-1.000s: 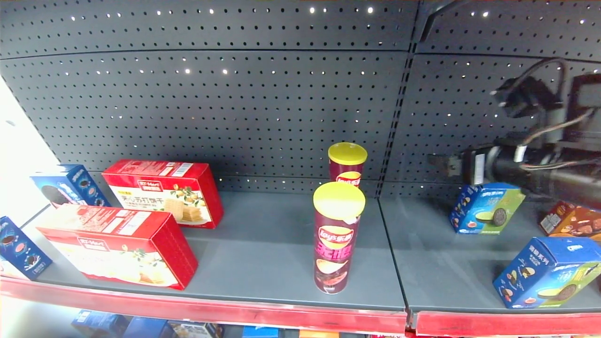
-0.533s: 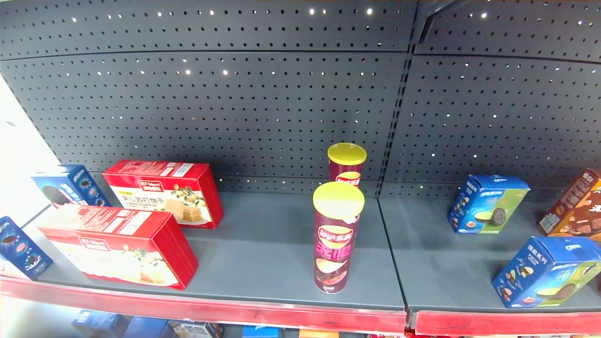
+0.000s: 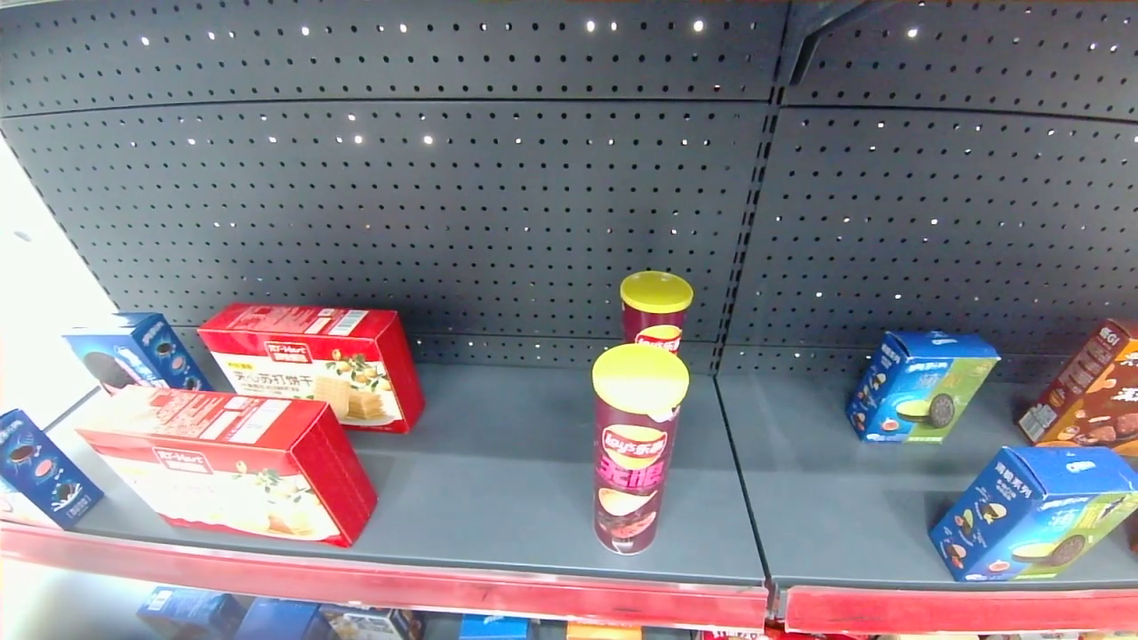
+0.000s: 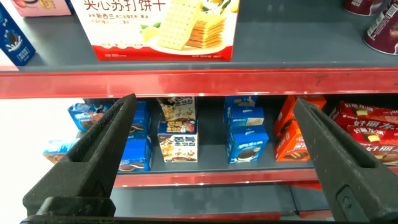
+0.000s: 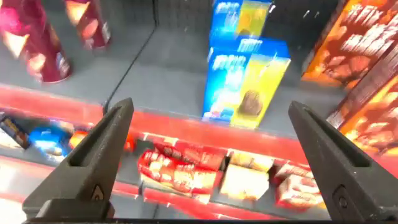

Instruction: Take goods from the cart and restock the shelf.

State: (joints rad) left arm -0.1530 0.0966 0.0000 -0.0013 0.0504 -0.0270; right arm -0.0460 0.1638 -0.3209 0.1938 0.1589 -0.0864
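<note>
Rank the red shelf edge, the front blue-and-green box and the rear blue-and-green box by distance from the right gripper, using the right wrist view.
Nearest first from the right gripper, which is open and facing the shelf:
1. red shelf edge, the shelf's front lip.
2. front blue-and-green box, standing just behind that lip.
3. rear blue-and-green box, behind the front one, deeper on the shelf.

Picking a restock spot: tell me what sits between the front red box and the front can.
Nothing: the head view shows bare shelf between the front red box and the front can.
</note>
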